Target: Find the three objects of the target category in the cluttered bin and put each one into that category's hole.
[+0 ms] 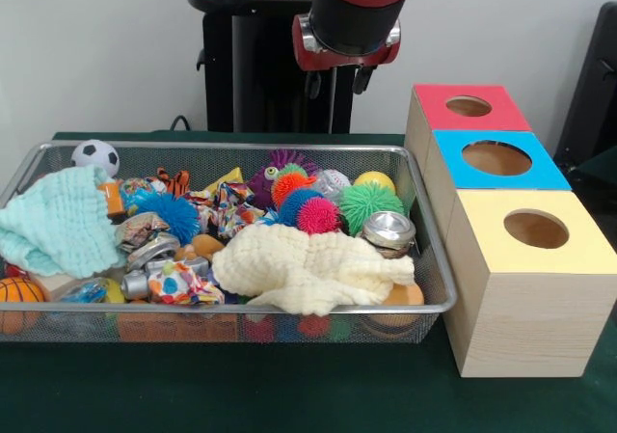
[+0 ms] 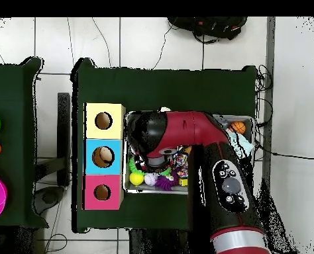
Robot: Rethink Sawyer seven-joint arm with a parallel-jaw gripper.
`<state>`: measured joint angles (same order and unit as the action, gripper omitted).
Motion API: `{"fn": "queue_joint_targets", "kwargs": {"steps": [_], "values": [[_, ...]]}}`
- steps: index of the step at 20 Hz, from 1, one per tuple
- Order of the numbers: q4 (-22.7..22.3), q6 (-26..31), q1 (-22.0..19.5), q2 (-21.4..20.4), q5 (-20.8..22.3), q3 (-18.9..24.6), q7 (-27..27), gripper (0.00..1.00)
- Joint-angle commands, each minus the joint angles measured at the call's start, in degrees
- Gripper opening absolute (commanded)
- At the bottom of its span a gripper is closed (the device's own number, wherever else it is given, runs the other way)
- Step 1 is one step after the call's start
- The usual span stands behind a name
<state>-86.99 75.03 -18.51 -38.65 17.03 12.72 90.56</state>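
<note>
We see the wide silver wire-mesh bin (image 1: 227, 310) on the dark green table (image 1: 289, 394), stuffed full of toys. The three wooden boxes sit just beside it, with a red top (image 1: 439, 112), a blue top (image 1: 540, 168) and a yellow top (image 1: 578, 250), each with a round hole. Our red and black gripper (image 1: 336, 83) hangs high above the far side of the bin, touching nothing. We can see two short dark tips, and they are apart.

We think the search has not started. Here is what could go wrong. A big cream cloth (image 1: 308, 267) and a mint green cloth (image 1: 53, 223) lie over many toys, so the right ones may be hidden. The spiky rubber balls (image 1: 318, 213) are packed tight, so we might grab two together. The shiny metal tin (image 1: 388, 230) looks slippery and could drop
</note>
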Motion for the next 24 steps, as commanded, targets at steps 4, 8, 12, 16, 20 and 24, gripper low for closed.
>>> {"fn": "queue_joint_targets", "kwargs": {"steps": [4,8,12,16,20,24], "values": [[-0.40,-6.41,-2.30,4.74,-0.73,0.69,4.36,1.00],[3.67,-4.11,-2.78,6.12,0.06,0.64,3.64,1.00],[7.23,-4.33,-3.60,8.79,0.41,0.74,3.29,1.00],[11.74,-2.91,-4.81,12.09,1.45,0.99,1.11,1.00],[15.06,-2.63,-5.39,14.26,3.60,0.64,-0.81,1.00],[15.64,-2.77,-6.60,13.58,4.59,0.15,-2.17,1.00]]}}
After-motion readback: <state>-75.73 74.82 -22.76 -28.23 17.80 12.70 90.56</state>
